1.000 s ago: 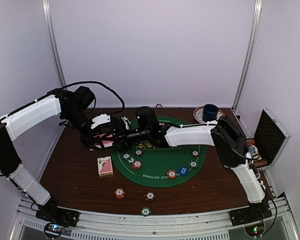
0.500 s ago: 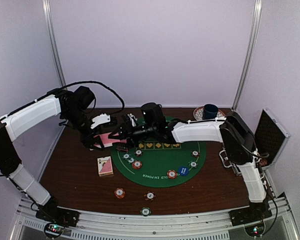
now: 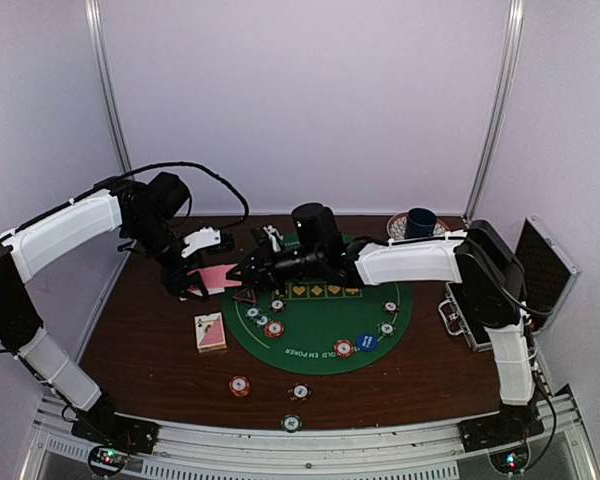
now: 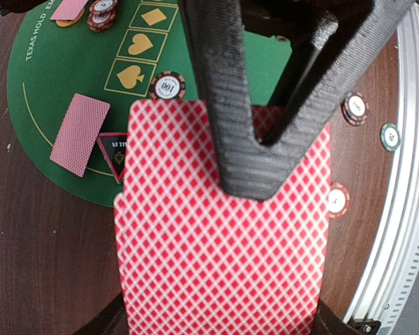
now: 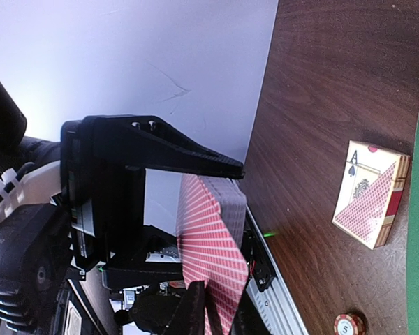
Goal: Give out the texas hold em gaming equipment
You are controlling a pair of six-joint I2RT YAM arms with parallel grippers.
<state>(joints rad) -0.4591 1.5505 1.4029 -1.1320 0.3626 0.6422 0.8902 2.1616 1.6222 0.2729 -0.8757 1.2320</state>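
Note:
My left gripper [image 3: 202, 275] is shut on a deck of pink-backed playing cards [image 3: 217, 277] and holds it above the table left of the green mat [image 3: 320, 325]. In the left wrist view the deck [image 4: 223, 258] lies under the upper finger [image 4: 241, 125]. My right gripper [image 3: 243, 277] reaches across to the deck. In the right wrist view its fingertips [image 5: 195, 314] pinch the lower edge of the top card [image 5: 213, 258]. One card [image 4: 80, 134] and the red-black triangle marker [image 4: 115, 150] lie on the mat's edge. Chips [image 3: 273, 328] and a blue disc [image 3: 367, 342] lie on the mat.
A card box [image 3: 210, 332] lies on the wood left of the mat. Three loose chips [image 3: 240, 385] lie near the front edge. A dark blue cup [image 3: 420, 224] on a saucer stands at the back right. An open metal-edged black case [image 3: 540, 270] sits at the right edge.
My right arm's wrist and elbow have swung to the right, uncovering the case base, while its fingertips stay at the deck. The left arm and deck have not moved.

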